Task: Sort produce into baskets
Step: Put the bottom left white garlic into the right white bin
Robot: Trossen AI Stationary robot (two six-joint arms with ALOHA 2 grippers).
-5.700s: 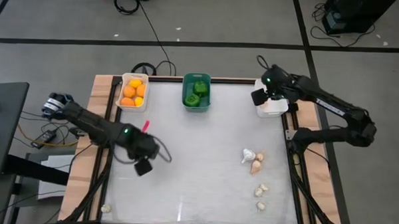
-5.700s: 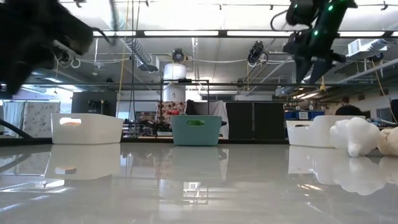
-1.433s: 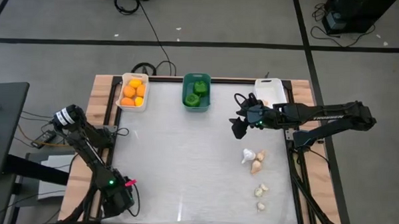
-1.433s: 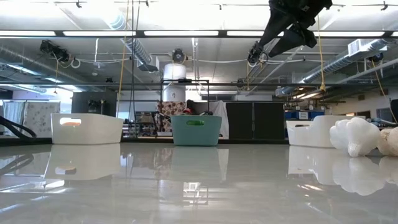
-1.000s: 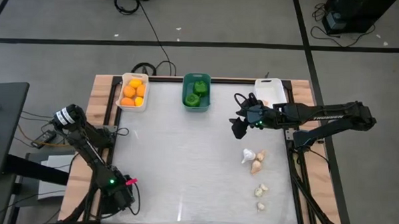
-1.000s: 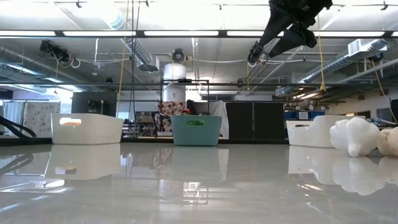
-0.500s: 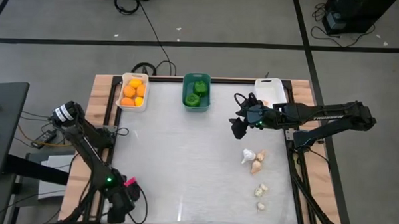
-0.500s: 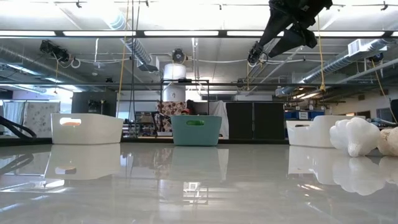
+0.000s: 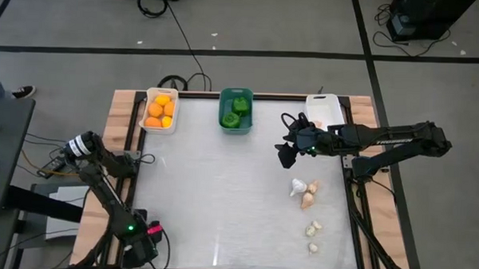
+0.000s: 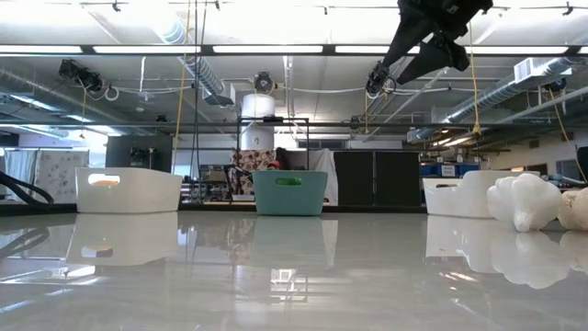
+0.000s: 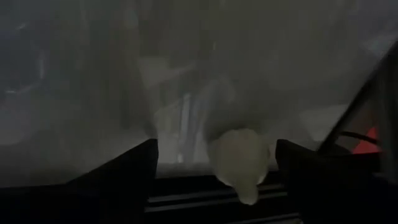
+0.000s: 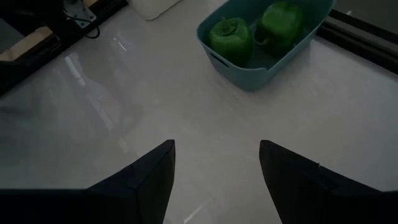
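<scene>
In the left wrist view a pale garlic bulb (image 11: 239, 163) lies between the wide-apart fingers of my left gripper (image 11: 214, 177), with a gap to each finger. That gripper (image 9: 140, 248) hangs, open, over the table's near left corner and hides the bulb from above. My right gripper (image 9: 285, 156) hovers open and empty over the far right part of the table. A white basket (image 9: 160, 109) holds orange fruits. The teal basket (image 12: 261, 37) holds two green peppers. Another white basket (image 9: 324, 113) stands at the far right.
Several loose garlic bulbs (image 9: 305, 193) lie on the right side of the table, more toward the near edge (image 9: 313, 238). The three baskets line the far edge. The table's middle (image 9: 221, 190) is bare white. Cables lie on the wooden strip at the left.
My left gripper has moved down from the mid-left of the table to the near left corner, and its arm has swung with it. My right arm has swung from the far-right basket toward the table's middle.
</scene>
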